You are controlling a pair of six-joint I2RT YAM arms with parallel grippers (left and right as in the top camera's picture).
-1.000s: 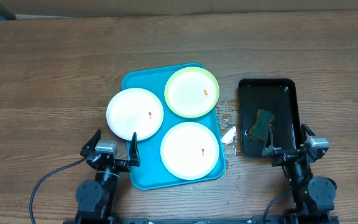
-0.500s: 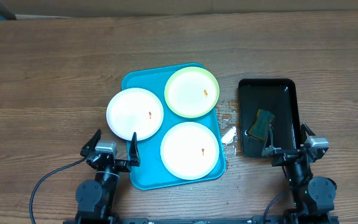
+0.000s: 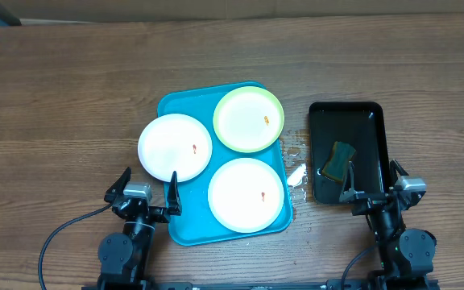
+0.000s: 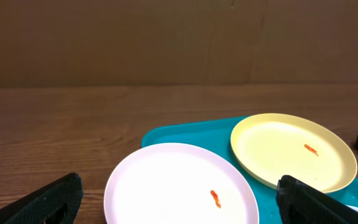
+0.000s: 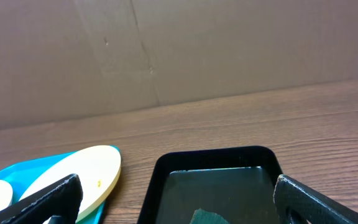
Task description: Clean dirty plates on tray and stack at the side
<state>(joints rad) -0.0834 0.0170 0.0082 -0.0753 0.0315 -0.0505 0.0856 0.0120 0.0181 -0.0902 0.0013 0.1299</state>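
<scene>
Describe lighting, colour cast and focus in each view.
Overhead: even, sharp, glare on the wet patch beside the tray. Left wrist: warm cast, the green-rimmed plate reads yellow; near fingers soft. Right wrist: flat light, black tray floor glossy.

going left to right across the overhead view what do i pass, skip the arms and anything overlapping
white plate → green-rimmed plate → wet-looking patch → black tray
</scene>
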